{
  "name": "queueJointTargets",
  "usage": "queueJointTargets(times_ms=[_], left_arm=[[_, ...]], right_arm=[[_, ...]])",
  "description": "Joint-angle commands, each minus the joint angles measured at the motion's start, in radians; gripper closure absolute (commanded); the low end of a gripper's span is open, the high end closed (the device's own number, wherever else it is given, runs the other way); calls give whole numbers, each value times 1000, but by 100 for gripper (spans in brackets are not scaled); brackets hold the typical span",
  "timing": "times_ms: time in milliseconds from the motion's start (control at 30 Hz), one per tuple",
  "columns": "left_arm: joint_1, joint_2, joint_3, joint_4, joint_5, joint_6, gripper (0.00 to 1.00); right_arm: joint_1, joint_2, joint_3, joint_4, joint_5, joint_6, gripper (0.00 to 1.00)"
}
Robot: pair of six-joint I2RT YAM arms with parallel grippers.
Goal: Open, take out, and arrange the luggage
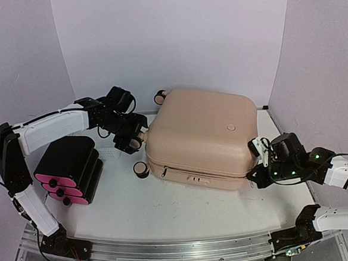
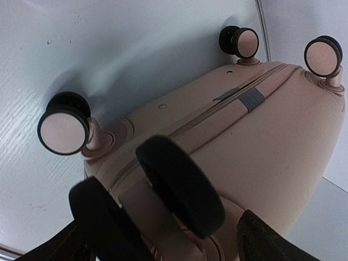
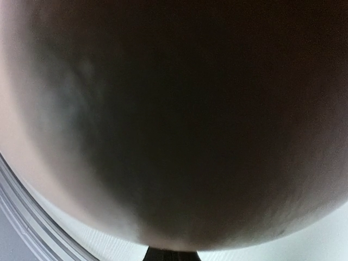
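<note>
The luggage (image 1: 201, 137), a beige-pink hard-shell suitcase, lies flat and closed on the table's middle, its zipper seam facing front. My left gripper (image 1: 133, 139) is at its left end among the black wheels. In the left wrist view the luggage (image 2: 272, 141) fills part of the frame and a black wheel (image 2: 179, 185) stands between my left gripper's (image 2: 168, 242) spread jaws, with a gap to the right finger (image 2: 272, 242). My right gripper (image 1: 257, 160) is pressed against the luggage's front right corner. The right wrist view shows mostly the dark shell (image 3: 179, 119) up close, and its fingertips show at the bottom edge.
A black box with three pink drawer fronts (image 1: 69, 167) stands left of the luggage, under my left arm. A white meshed patch (image 1: 107, 152) shows behind it. Walls close in the table at back and sides. A metal rail (image 1: 170, 250) runs along the front edge.
</note>
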Motion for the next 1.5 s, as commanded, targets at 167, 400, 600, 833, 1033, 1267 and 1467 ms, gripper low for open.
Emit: queueJointTargets(times_ms=[167,400,600,833,1033,1267,1467], left_arm=[[4,75,65,-26,-102,-14,38],[32,87,77,-49,-142,46,62],[54,102,100,-61,-154,102,79],[64,114,115,-65,-154,177,85],[74,131,143,-64,-133,317,86],[120,167,197,-64,-66,450,86],[140,184,217,-63,8,488,86]], right_arm=[[2,55,64,-89,227,-23,100],[2,42,57,-141,316,-124,100],[-2,-16,9,-123,349,-252,100],[-95,-150,-16,-110,380,-351,100],[-311,-110,13,-60,-26,-325,92],[-312,-128,-31,31,-425,31,26],[-308,-11,-166,357,-594,119,25]])
